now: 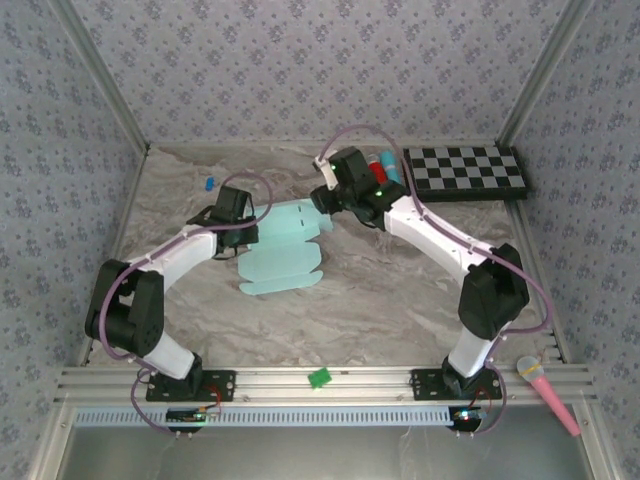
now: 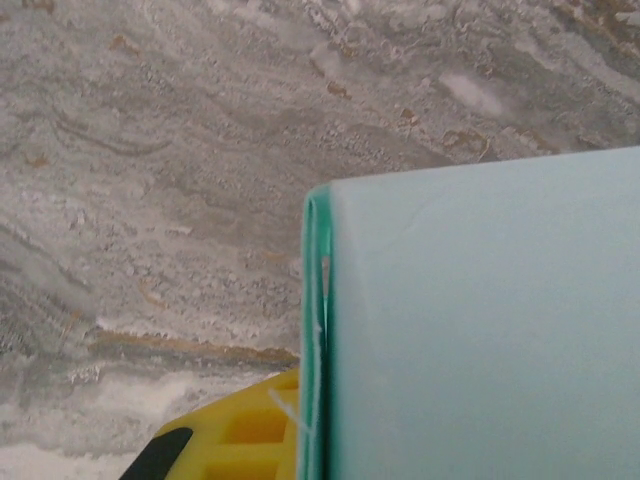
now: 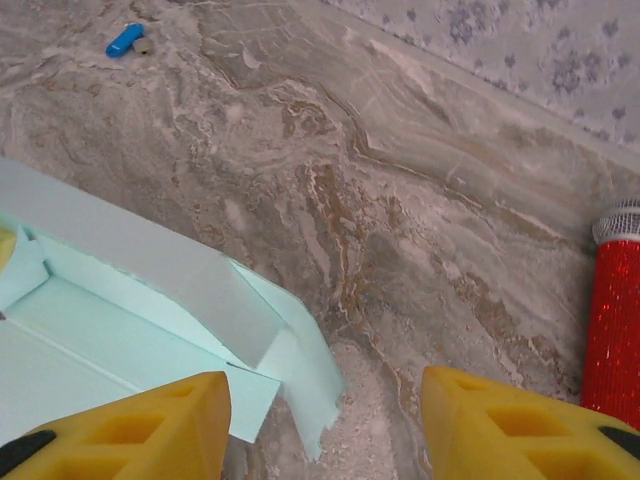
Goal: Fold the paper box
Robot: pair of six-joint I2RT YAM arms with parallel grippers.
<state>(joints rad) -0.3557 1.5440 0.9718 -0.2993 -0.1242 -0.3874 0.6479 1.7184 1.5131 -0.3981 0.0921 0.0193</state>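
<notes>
The paper box point(image 1: 285, 250) is a pale aqua die-cut sheet lying partly folded on the marble table. My left gripper point(image 1: 247, 228) holds its left side. In the left wrist view the doubled card edge point(image 2: 320, 330) stands upright against one yellow finger point(image 2: 235, 440), and the card hides the other finger, so the left gripper point(image 2: 315, 445) is shut on the paper box. My right gripper point(image 1: 322, 203) hangs at the sheet's far right corner. In the right wrist view that gripper point(image 3: 325, 430) is open, its fingers point(image 3: 150, 430) wide apart, with a raised flap point(image 3: 290, 360) of the paper box just inside the left one.
A checkerboard point(image 1: 465, 172) lies at the back right, with a red glittery microphone point(image 3: 612, 320) beside it. A tiny blue piece point(image 1: 207, 184) sits at the back left. A green bit point(image 1: 320, 377) and a pink microphone point(image 1: 545, 392) rest on the front rail.
</notes>
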